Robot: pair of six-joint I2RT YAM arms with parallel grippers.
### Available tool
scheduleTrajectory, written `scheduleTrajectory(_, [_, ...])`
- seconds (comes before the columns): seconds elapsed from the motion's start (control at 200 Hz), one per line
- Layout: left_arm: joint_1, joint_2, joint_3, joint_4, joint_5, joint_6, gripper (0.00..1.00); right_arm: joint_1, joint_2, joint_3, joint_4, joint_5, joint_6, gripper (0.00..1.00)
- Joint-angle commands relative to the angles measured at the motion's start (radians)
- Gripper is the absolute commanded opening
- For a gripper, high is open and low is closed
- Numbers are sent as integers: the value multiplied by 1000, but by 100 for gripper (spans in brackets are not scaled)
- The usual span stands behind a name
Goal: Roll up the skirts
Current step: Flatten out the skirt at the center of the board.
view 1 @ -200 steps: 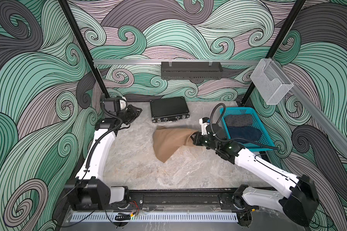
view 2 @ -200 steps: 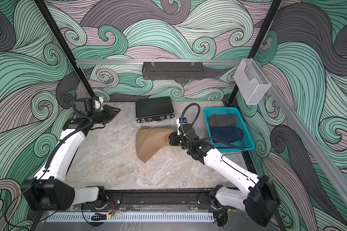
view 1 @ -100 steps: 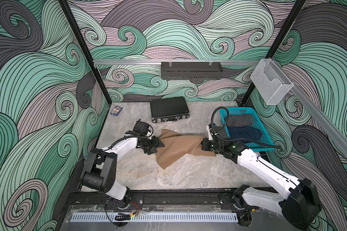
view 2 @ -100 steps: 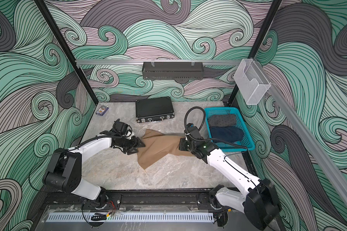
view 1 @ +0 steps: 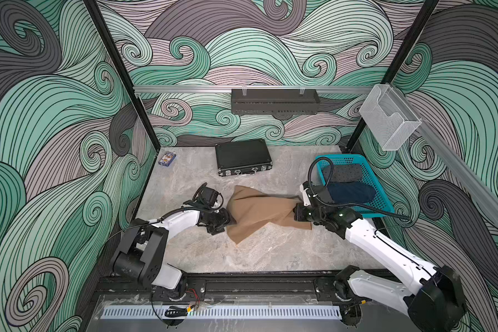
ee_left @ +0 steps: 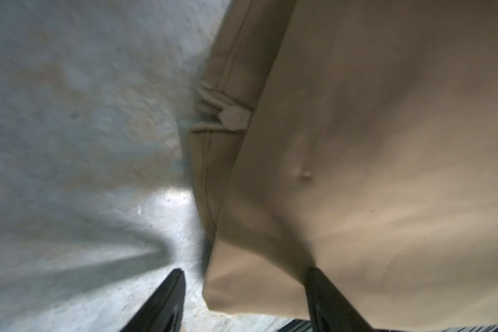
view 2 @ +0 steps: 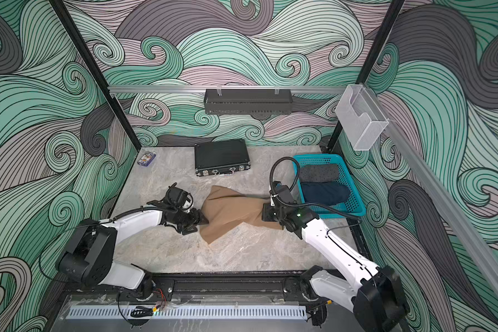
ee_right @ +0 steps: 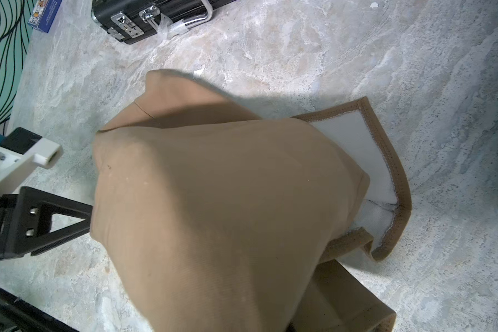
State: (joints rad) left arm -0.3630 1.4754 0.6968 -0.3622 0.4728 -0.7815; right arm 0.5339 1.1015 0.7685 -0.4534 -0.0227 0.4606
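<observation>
Plain tan-brown cloth skirt (view 1: 259, 212) lying mid-bench (view 1: 270, 253), bunching toward the right edge. Right tool (view 1: 297, 214) clenching on the skirt's gathered right end. Left tool (ee_left: 245, 271) standing released, fingers (ee_left: 167, 296) spread, straddling the skirt's left corner. Dark grey dotted skirt (view 1: 342, 173) and dark blue denim skirt (view 1: 352, 192) sitting bundled in the teal plastic basket (view 1: 342, 157) at the bench's far right corner.

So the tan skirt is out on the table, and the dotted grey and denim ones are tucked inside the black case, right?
Not the case: the dotted grey skirt and the denim skirt lie in the teal basket, as both top views show. The black case is shut. The tan skirt is out on the table.
</observation>
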Motion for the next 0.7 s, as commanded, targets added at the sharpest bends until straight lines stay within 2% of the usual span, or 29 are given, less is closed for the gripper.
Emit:
scheduleTrajectory(0.0, [-7, 55, -20, 148, 56, -62, 65, -6, -1, -7, -5, -14, -21, 1])
scheduleTrajectory(0.125, [-9, 79, -51, 230, 56, -84, 60, -9, 9, -8, -4, -23, -20, 0])
scheduleTrajectory(0.21, [-9, 103, -50, 275, 72, -103, 51, -11, 14, -11, -4, -16, -20, 0])
scheduleTrajectory(0.245, [-8, 112, -48, 297, 83, -113, 39, -12, 16, -11, -3, -13, -19, 0])
scheduleTrajectory(0.295, [-8, 111, -44, 319, 92, -125, 13, -14, 16, -10, -4, -11, -15, 0])
scheduleTrajectory(0.33, [-8, 99, -37, 315, 85, -131, 0, -16, 14, -7, -5, -14, -12, 0])
scheduleTrajectory(0.455, [-8, -16, 34, 192, 52, -111, 0, -32, -5, 7, -17, -3, 17, 1])
scheduleTrajectory(0.576, [-9, -187, 187, -36, -19, -42, 0, -66, -38, 47, -41, -1, 39, 4])
scheduleTrajectory(0.696, [-10, -319, 347, -175, -39, 14, 0, -80, -95, 99, -55, -41, 43, 1])
